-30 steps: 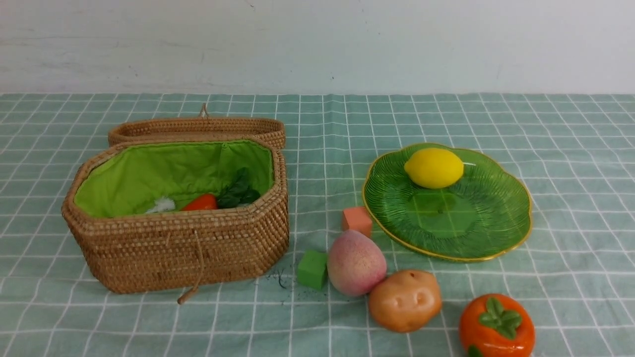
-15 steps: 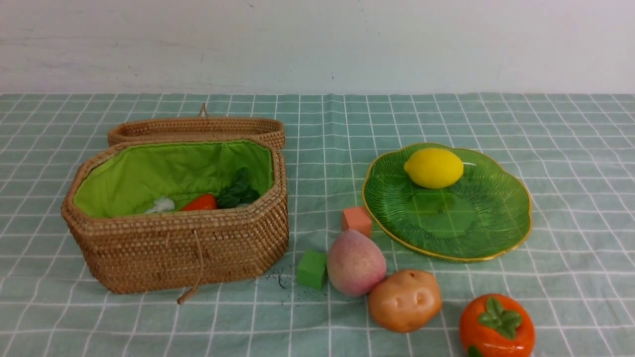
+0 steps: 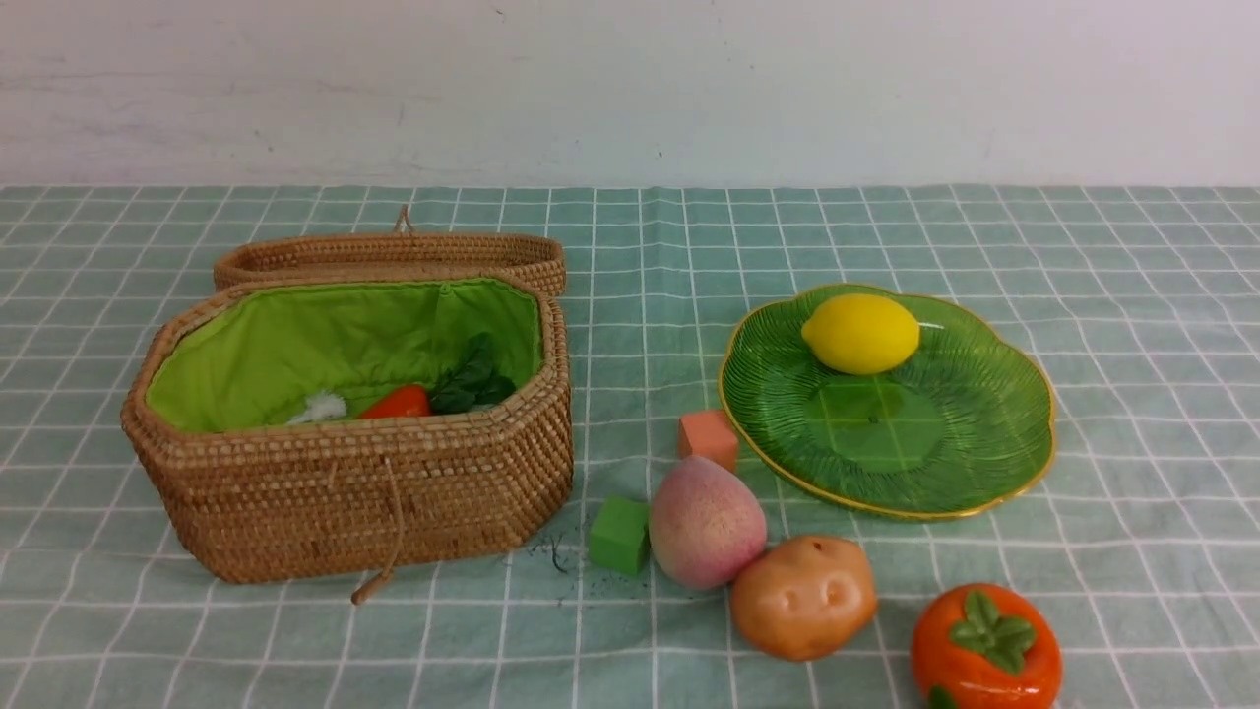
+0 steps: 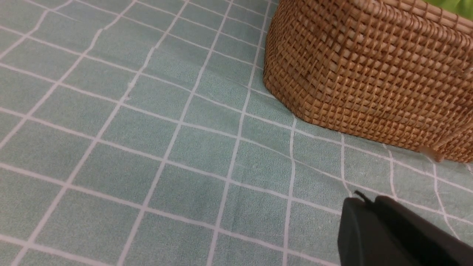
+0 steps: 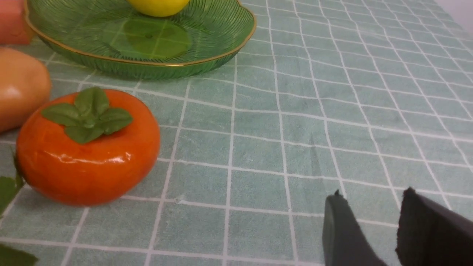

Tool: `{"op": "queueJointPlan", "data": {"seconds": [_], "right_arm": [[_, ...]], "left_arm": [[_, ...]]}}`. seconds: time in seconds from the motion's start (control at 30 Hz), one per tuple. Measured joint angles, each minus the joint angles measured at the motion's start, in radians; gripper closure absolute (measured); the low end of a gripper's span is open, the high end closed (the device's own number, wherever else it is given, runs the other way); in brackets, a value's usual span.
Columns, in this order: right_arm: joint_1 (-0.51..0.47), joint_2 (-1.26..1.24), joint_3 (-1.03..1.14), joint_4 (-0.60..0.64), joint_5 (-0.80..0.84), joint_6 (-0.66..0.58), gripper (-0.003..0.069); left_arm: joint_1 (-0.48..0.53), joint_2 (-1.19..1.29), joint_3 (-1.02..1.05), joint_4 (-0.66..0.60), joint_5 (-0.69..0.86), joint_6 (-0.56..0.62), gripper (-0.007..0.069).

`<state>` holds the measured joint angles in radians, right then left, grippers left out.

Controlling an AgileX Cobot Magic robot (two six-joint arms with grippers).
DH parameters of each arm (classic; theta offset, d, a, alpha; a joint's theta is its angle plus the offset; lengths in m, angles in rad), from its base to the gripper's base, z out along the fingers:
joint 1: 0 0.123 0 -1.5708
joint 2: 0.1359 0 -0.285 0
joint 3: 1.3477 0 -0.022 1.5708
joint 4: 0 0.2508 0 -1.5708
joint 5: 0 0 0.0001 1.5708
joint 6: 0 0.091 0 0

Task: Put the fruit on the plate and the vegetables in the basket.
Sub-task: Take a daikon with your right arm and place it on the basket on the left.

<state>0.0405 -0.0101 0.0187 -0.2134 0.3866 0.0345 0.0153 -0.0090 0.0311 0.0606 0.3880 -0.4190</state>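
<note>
**Operator:** What can go wrong from here?

**Spotter:** The cluster on the table (image 3: 1132, 295) is your trouble. The peach (image 3: 706, 535) sits right against the potato (image 3: 803, 596) and just beside the green cube (image 3: 620, 534). The orange cube (image 3: 709, 438) lies between the peach and the plate (image 3: 984, 463). If you close on the peach carelessly, you'll likely shove the potato or knock a cube. The peach is egg-shaped and fuzzy, and the persimmon (image 3: 985, 645) is glossy and squat. I'd expect either one to slip out of a shallow pinch, and a nudge could set the persimmon rolling.

**Operator:** Any sorting mix-ups?

**Spotter:** The potato and persimmon are neighbours and both are warm-coloured. The potato goes in the basket (image 3: 364, 492) and the persimmon goes on the plate. Leave the cubes alone.

**Operator:** And my claws?

**Spotter:** Your left claw (image 4: 369, 203) has its fingers pressed together and is empty, low over the cloth just outside the basket wall. Your right claw (image 5: 371, 207) is partly spread and holds nothing. It is near the persimmon but not touching it.

**Operator:** Where does everything else sit?

**Spotter:** The lemon (image 3: 860, 333) is on the plate's far side, and the middle of the plate is bare. In the basket you've got a carrot (image 3: 399, 402) with dark leaves. There's something white (image 3: 320, 407) beside it, probably the radish, but the wall hides most of it. The lid lies open behind.
</note>
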Motion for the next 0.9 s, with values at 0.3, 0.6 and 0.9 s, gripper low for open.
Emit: {"op": "queueJointPlan", "data": {"seconds": [0.3,0.6,0.9], "right_arm": [[0.0,0.0,0.008,-0.012,-0.23,-0.002,0.0418],[0.0,0.0,0.008,-0.024,-0.798,-0.002,0.0418],[0.0,-0.001,-0.102,-0.019,-0.968,0.401,0.0418]], "left_arm": [[0.0,0.0,0.0,0.0,0.0,0.0,0.0585],[0.0,0.0,0.0,0.0,0.0,0.0,0.058],[0.0,0.0,0.0,0.0,0.0,0.0,0.0566]]}}
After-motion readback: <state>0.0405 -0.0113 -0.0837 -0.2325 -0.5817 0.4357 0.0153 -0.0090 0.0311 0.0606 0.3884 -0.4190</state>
